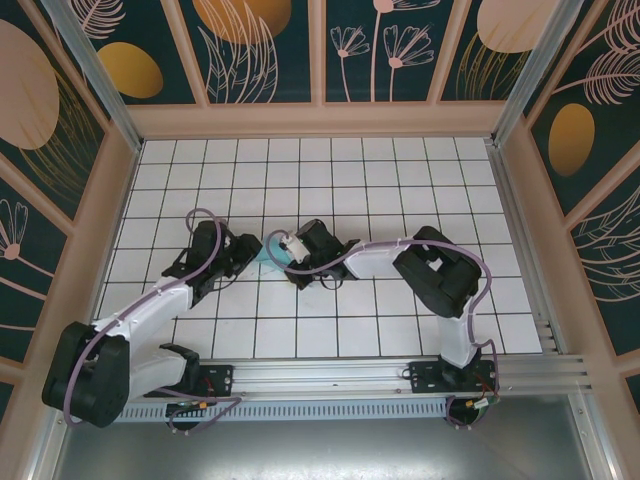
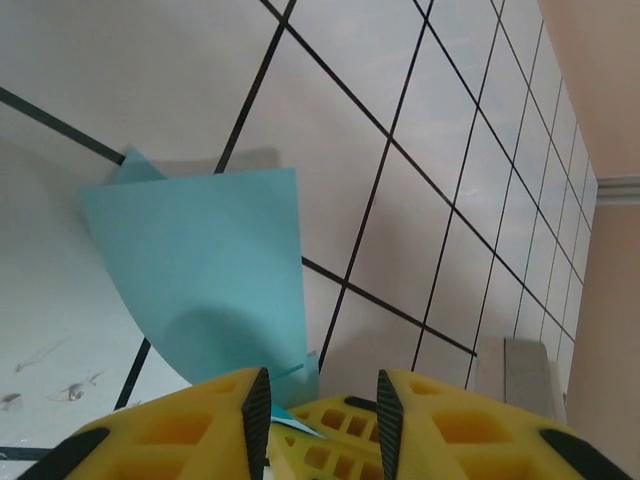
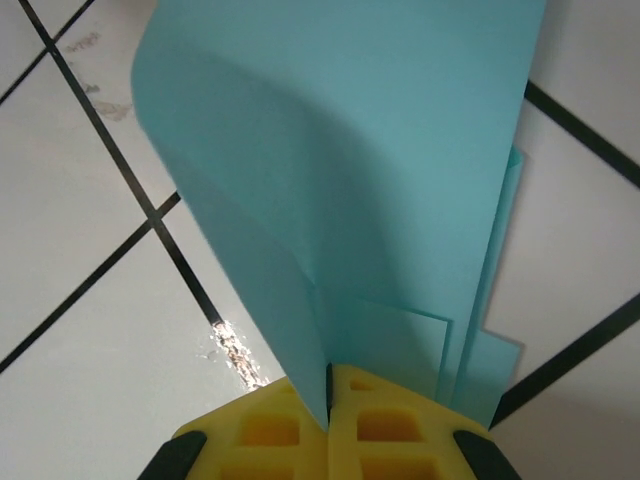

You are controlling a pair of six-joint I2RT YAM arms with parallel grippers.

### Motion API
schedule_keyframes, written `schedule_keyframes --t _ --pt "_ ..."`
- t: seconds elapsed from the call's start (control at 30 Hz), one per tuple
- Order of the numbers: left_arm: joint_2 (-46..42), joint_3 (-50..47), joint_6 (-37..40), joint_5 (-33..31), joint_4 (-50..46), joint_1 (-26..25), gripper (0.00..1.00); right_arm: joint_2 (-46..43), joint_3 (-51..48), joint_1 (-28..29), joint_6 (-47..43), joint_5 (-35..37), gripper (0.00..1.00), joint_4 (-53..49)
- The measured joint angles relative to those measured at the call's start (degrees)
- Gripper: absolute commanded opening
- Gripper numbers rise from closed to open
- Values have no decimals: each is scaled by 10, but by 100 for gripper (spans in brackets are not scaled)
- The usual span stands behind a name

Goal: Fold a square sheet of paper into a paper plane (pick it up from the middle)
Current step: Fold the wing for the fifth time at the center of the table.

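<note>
Between my two wrists, just above the middle of the tiled table, the light-blue sheet of paper hangs lifted off the surface. My right gripper is clenched on it: the yellow pads meet with the paper's edge pinched in the seam, and the sheet bows up and away from them. My left gripper stands parted beside it, the pads clearly apart, with a corner of the paper reaching into the gap. I judge it is not clamping anything, though what lies low between the pads is hard to read. As to progress, the pick-up is done and folding has begun. From the right wrist I see more than one layer, with a stepped edge and a smaller flap lying against the main panel, so this is not a flat single square. What I hold is broad and curved, not a slim pointed paper plane. I reckon the nose folds, the wing creases and the final pressing flat are all left, and the creases so far look soft rather than sharp
</note>
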Motion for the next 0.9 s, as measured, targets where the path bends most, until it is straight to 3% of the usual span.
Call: schedule_keyframes --t 0.5,0.9 --pt "23 -60 7 76 124 0 26 2 -27 -55 120 -145 0 43" --pt "125 -66 15 104 218 -42 18 2 -71 -85 223 -209 0 120"
